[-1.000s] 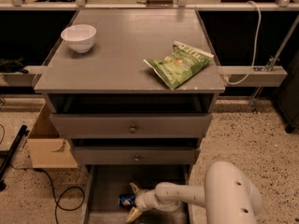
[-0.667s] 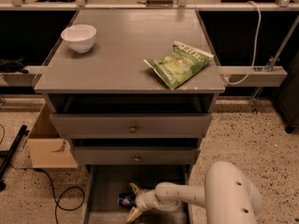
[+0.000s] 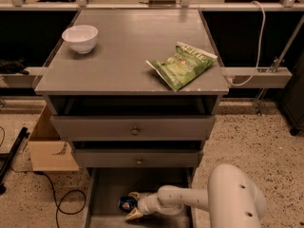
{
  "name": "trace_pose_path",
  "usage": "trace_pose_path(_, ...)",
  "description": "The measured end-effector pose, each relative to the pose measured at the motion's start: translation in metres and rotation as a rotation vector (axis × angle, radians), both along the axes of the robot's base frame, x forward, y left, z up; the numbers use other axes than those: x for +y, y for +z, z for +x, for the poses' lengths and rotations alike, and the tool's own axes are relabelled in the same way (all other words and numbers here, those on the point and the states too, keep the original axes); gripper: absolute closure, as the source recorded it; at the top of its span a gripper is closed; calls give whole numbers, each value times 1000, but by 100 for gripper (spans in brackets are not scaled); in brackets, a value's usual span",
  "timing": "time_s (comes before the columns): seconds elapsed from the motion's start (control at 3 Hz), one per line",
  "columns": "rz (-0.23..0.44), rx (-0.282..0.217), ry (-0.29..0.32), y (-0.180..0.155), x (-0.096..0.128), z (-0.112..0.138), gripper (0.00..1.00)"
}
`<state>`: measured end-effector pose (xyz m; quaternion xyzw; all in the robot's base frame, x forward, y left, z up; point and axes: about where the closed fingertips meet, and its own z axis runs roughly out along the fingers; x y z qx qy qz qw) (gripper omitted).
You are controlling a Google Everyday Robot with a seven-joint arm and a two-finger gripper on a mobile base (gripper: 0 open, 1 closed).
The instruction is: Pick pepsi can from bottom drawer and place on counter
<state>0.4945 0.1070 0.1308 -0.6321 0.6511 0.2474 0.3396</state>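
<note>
While pepsi can (image 3: 127,204) lies in bottom drawer (image 3: 108,186), gripper (image 3: 134,205) sits low inside drawer, jaws closing on can. No shift from a second ago: arm static. Judged: closing grasp under way, lift to counter (image 3: 128,51) not yet done.

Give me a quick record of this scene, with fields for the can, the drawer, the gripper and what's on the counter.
pepsi can: inside the bottom drawer, not yet on the counter
bottom drawer: pulled open
gripper: down in the bottom drawer, right at the pepsi can
counter: holds a white bowl at back left and a green chip bag toward the right
</note>
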Motion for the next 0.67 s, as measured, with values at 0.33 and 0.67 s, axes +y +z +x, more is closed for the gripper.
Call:
trace_pose_path(0.33, 0, 0, 0, 0, 0, 0, 71)
trace_pose_path(0.67, 0, 0, 0, 0, 0, 0, 100)
